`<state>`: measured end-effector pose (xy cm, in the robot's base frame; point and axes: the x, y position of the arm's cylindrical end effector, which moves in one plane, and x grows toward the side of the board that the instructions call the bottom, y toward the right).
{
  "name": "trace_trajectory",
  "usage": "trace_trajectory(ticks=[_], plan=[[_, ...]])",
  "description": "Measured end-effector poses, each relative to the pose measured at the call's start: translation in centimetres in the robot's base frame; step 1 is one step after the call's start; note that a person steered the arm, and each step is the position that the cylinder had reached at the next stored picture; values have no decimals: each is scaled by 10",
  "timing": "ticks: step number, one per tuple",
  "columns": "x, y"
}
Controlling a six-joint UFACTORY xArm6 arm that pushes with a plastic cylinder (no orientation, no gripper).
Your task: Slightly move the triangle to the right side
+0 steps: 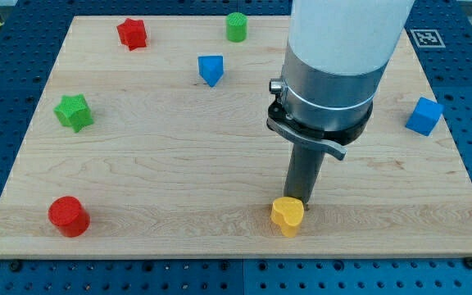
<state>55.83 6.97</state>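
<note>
- The task's thing, the blue triangle [211, 69], lies toward the view's top of the wooden tabletop [179, 172], untouched and well apart from the rod.
- The end effector is a plain dark rod with nothing to open or close, and it holds nothing. Its tip [301, 201] sits touching, or just beside, the yellow heart-shaped block [287, 215], on that block's upper right edge.
- From the triangle, the tip is down and to the view's right, so the step in hand looks like the approach; no push on the triangle has begun, judging by the gap.
- The next move likely calls for bringing the tip round to the triangle's left side, then giving a short nudge toward the view's right. A short push should be enough, since only a slight shift is asked.
- Leaving the yellow block cleanly seems wise, as a careless sweep could drag it along.
- Count, placed from the triangle: seven blocks in all.
- Two blue: the triangle itself and a blue cube [424, 115] far to its right.
- Two red: a red star [132, 34] up and left, a red cylinder [69, 216] far down and left.
- Two green: a green cylinder [236, 26] just up and right, a green star [74, 111] left and lower.
- One yellow block.
</note>
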Motion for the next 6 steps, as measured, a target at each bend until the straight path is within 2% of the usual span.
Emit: trace_trajectory(ticks=[1,3,4,6], plan=[[-1,-1],[-39,-43],[-72,-76],[-166,-145]])
